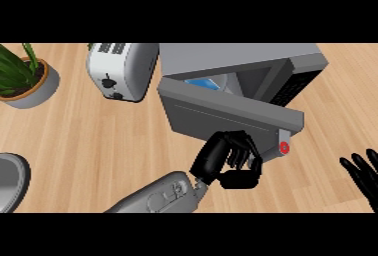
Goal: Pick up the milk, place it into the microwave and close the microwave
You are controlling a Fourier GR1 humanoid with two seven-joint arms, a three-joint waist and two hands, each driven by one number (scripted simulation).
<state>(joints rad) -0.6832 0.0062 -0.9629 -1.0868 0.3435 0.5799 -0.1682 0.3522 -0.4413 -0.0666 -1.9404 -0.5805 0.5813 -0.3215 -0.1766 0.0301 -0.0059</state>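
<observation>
Reaching up from the lower edge, my left hand [229, 160] meets the microwave door [221, 112] with fingers curled, holding nothing. The door stands half open; the blue milk [203, 84] sits inside the microwave [251, 57]. My right hand [363, 172] rests at the right edge, fingers straight.

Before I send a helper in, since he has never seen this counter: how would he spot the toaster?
Start from the grey microwave at the back of the counter, its door swung open. Just left of it, beside that door, lies the toaster. It is the only white, rounded appliance, with dark slots and small black knobs; the potted plant farther left is green.
</observation>
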